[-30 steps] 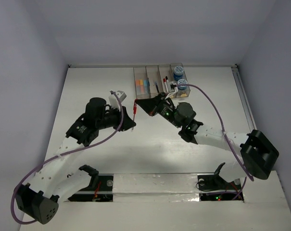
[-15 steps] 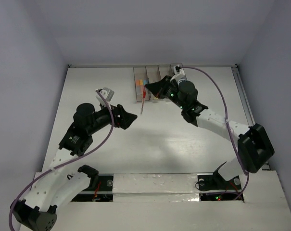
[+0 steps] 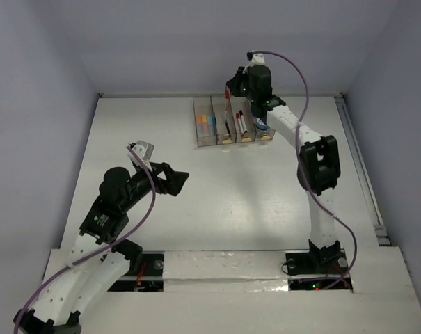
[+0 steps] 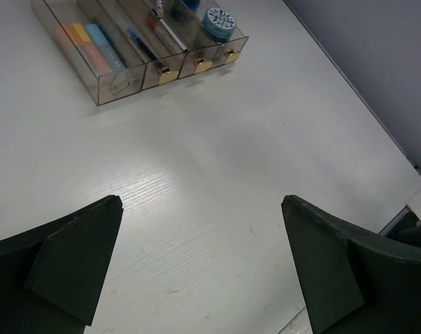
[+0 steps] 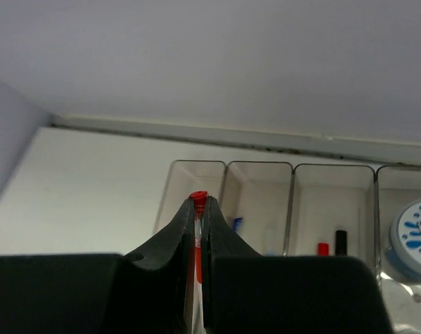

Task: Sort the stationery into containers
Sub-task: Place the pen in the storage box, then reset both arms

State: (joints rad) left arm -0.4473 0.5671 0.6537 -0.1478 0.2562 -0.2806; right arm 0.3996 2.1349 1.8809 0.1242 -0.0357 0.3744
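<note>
left gripper: wide open, nothing between the fingers; we see it over the bare table, well apart from the containers.
right gripper: pinched narrow on the red pen.
red pen: clamped between the right fingers, red end poking just past the tips; held up over the far end of the containers, not in any bin (which bin it sits over, we cannot tell).
containers: 4 clear bins joined in 1 row at the far side of the table.
bin 1, leftmost in the top view: orange, pink and blue sticks.
bin 2: a blue pen.
bin 3: a red-tipped and a black-tipped pen.
bin 4: a blue-white roll at the near end.
small yellow pieces: 1 at the near end of each of bins 2, 3 and 4.
</note>
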